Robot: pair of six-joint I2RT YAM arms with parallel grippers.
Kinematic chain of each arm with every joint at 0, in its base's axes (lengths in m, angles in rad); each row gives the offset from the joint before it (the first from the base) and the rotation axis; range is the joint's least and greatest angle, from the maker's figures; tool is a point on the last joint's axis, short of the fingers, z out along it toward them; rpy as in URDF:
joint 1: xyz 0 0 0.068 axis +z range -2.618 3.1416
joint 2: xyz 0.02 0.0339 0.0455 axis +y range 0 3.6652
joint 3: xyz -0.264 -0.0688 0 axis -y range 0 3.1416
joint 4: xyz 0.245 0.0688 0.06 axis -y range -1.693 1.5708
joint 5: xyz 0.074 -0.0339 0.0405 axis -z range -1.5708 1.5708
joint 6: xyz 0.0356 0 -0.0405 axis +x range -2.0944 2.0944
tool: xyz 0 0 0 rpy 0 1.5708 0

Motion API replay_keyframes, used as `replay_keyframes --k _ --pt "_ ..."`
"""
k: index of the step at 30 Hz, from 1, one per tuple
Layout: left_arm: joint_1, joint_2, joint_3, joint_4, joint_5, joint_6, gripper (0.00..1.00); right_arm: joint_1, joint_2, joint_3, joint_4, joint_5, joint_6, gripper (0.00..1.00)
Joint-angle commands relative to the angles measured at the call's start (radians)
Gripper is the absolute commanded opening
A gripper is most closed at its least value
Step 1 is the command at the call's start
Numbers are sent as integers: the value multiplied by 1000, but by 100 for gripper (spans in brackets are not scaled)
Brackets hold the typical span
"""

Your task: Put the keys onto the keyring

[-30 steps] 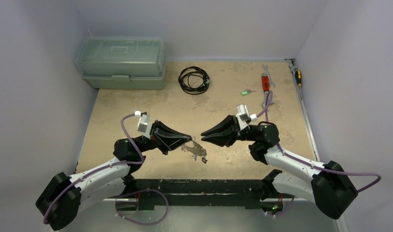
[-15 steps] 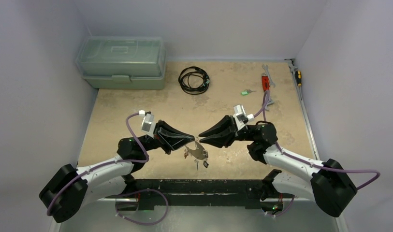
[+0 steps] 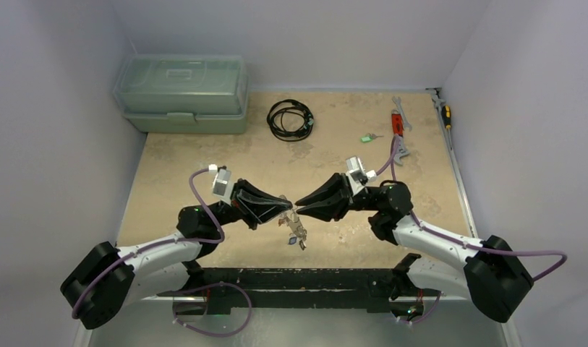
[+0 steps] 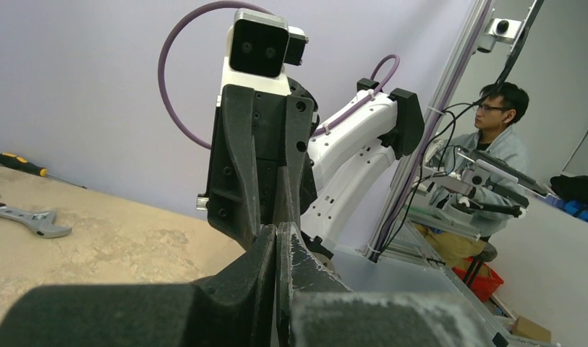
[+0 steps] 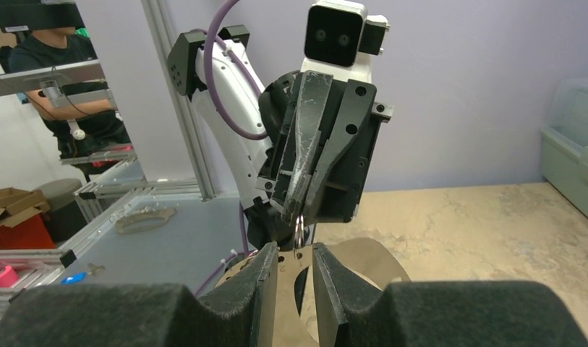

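My left gripper (image 3: pixel 286 205) is shut on the thin silver keyring (image 5: pixel 298 233), which hangs from its fingertips in the right wrist view. Below the ring dangles a small bunch of keys (image 3: pixel 296 230) and a flat tan tag (image 5: pixel 363 264). My right gripper (image 3: pixel 299 207) faces the left one tip to tip. It is open, its fingers (image 5: pixel 327 271) either side of the ring's lower end and clear of it. A green-headed key (image 3: pixel 367 137) lies alone on the table, at the back, right of centre. In the left wrist view the shut left gripper (image 4: pixel 278 238) nearly touches the right gripper's body (image 4: pixel 262 166).
A black cable coil (image 3: pixel 291 119) lies at the back centre, a green lidded box (image 3: pixel 182 90) at the back left. A red-handled wrench (image 3: pixel 397 123) and a screwdriver (image 3: pixel 445 112) lie at the back right. The sandy table (image 3: pixel 204 159) has walls on three sides.
Both grippers have closed in on each other, left moving right and right moving left, until their tips almost meet. The hanging keys shifted and turned under the left gripper.
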Motion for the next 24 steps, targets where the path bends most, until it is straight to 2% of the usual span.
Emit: replay_keyframes --k 1,11,15,18,21,22,24 --pt "-10 14 6 137 -36 -7 0 11 8 44 14 2 -20 26" --pt "-19 40 4 161 -49 -3 0 14 23 47 8 8 -25 19" --pt "-21 37 2 163 -55 -3 0 14 25 42 -1 10 -30 12" --pt "-21 34 -2 162 -57 -3 0 14 20 38 -9 12 -34 0" --pt "-21 26 -11 152 -65 1 0 14 3 36 -43 32 -55 0" --pt "-21 17 -14 139 -67 9 4 13 -7 41 -77 44 -69 0" --pt "-21 -10 -22 84 -76 33 32 13 -34 63 -192 76 -129 0"
